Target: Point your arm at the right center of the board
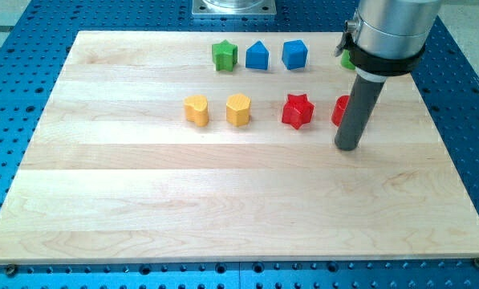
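My arm has no pincer, so nothing can open or close; it ends in a dark rod. My tip (pixel 348 148) sits on the counter (pixel 143 201), touching or just beside a red block (pixel 340 111) that the rod half hides. The right center of the board is bare wood, a little toward the view's right and bottom. There is nothing to grab there. The wood looks hard and smooth, so I think my tip will slide easily.
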Robot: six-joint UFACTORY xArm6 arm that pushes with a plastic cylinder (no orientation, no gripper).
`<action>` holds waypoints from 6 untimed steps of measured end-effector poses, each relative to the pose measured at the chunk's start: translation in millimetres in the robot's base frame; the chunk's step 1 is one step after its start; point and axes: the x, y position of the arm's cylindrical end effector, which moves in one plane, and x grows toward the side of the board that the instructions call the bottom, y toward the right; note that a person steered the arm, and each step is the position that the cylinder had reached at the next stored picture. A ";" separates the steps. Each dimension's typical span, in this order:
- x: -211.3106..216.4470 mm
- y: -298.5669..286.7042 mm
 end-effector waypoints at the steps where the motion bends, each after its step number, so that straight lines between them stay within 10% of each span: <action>1: 2.7 36.2; 6: -20.8 101.8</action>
